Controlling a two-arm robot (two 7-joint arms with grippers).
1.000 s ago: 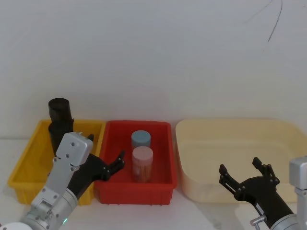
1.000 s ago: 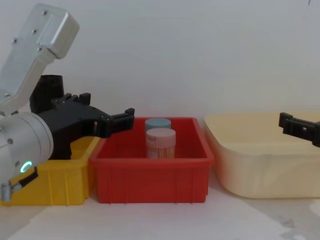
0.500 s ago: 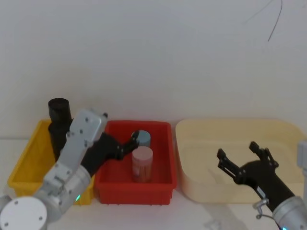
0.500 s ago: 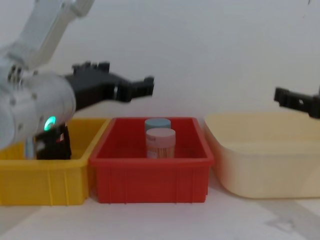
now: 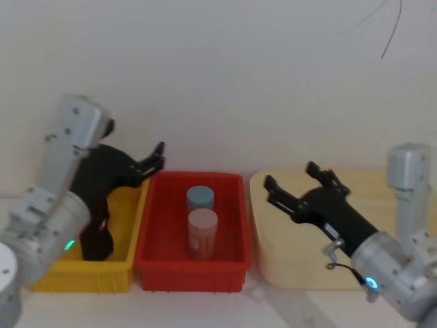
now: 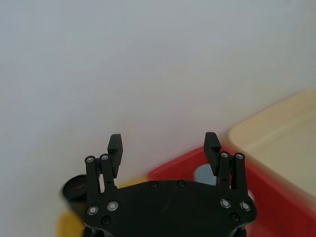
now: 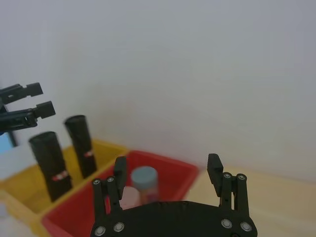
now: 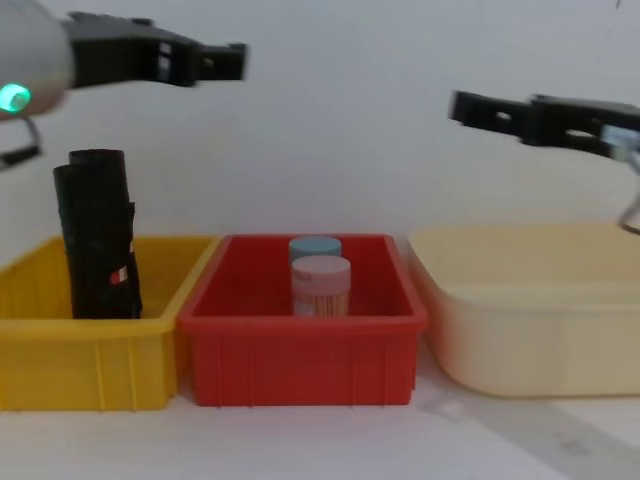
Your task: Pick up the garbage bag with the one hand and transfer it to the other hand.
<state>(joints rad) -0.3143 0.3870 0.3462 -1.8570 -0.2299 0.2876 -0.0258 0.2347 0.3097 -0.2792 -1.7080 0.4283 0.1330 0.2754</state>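
Above the yellow bin [image 8: 100, 375], the left gripper [image 5: 157, 156] hangs empty with its jaws spread, seemingly poised to drop onto the garbage bag [image 8: 97, 235], which stands upright in that bin. The right gripper [image 5: 289, 175], also spread and empty, hovers over the cream tub [image 8: 530, 340], likely ready to receive. At the yellow bin's 3 o'clock, the red bin [image 8: 300, 370] holds two jars [image 8: 320, 285].

1. No legible words, numbers or brand marks anywhere.
2. Red-and-white label band [image 8: 122, 275] low on the black garbage bag roll [image 8: 95, 210] standing in the yellow bin [image 8: 100, 370]; print too small to read.
3. Similar band on the second roll [image 7: 81, 143] beside it, likewise illegible.
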